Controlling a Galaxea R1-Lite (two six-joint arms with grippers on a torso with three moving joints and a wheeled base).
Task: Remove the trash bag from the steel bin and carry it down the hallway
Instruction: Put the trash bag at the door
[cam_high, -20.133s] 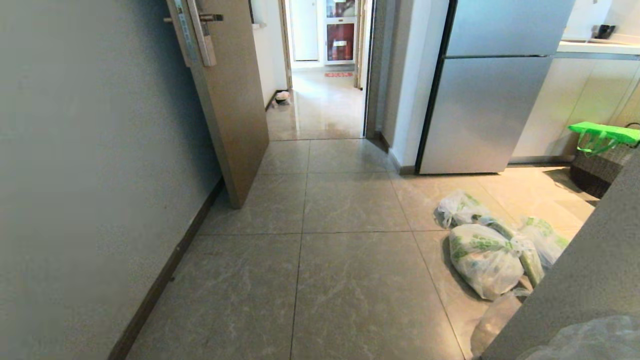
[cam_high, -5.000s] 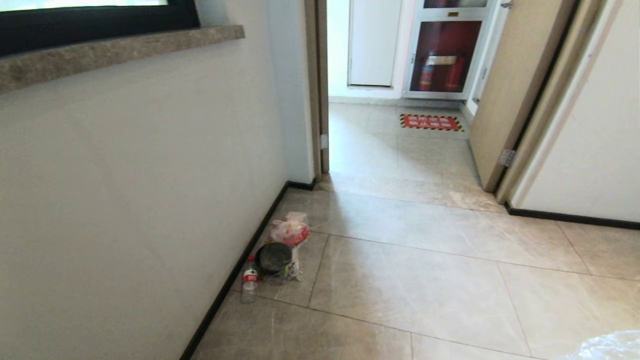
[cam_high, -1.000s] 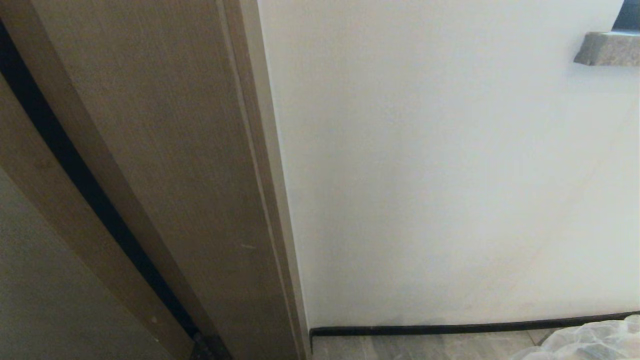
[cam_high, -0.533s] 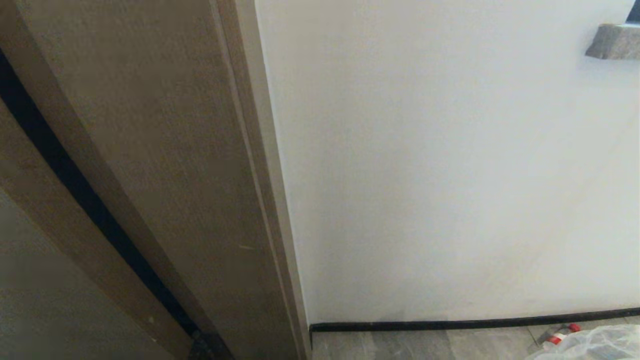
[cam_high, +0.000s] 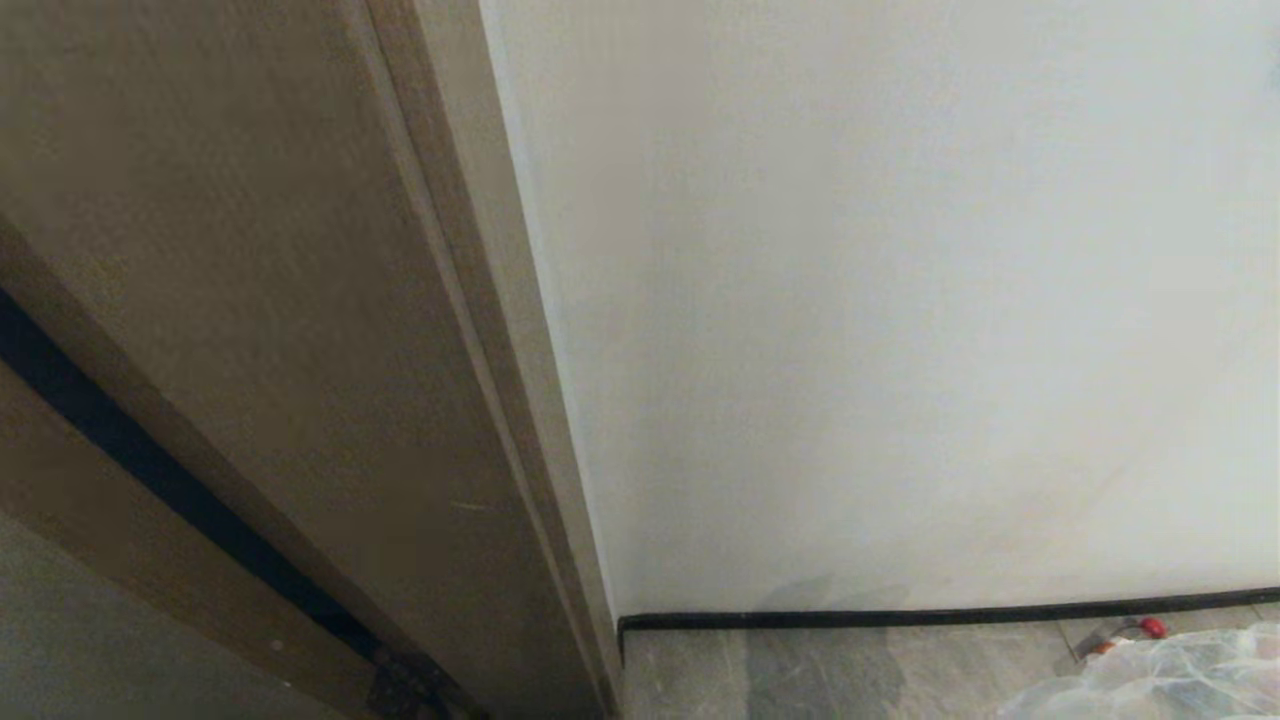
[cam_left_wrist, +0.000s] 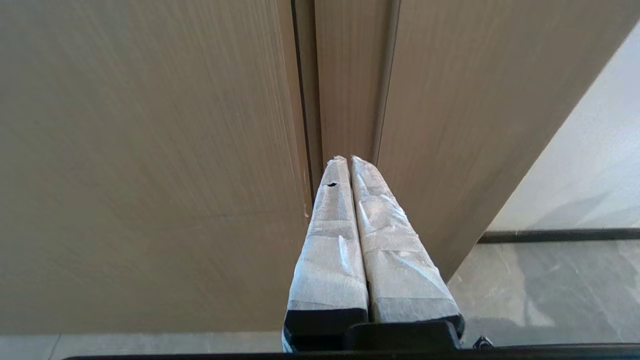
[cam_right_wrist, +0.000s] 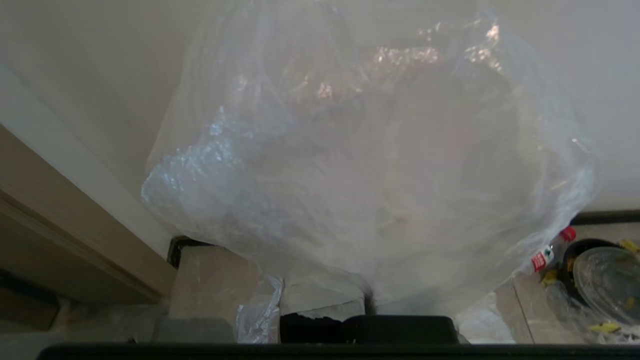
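Observation:
The trash bag (cam_right_wrist: 370, 165), thin, crinkled and translucent, fills the right wrist view and hangs in front of a white wall. My right gripper (cam_right_wrist: 362, 300) is shut on its gathered plastic, its fingers mostly hidden under the bag. In the head view only a corner of the bag (cam_high: 1170, 680) shows, at the bottom right above the hallway's grey floor tiles (cam_high: 850, 670). My left gripper (cam_left_wrist: 346, 162) is shut and empty, its taped fingers pointing at a wooden door frame. The steel bin is out of view.
A brown wooden door and frame (cam_high: 300, 350) stand close on the left, a white wall (cam_high: 900, 300) with black baseboard (cam_high: 900, 617) straight ahead. On the floor by the wall lie a red-capped bottle (cam_right_wrist: 547, 252) and a black bowl with clear plastic litter (cam_right_wrist: 600, 275).
The whole head view has shifted: the camera now looks lower. The stone window sill has left the top right, more floor shows, and the red-capped bottle is still in sight. Both grippers stay shut.

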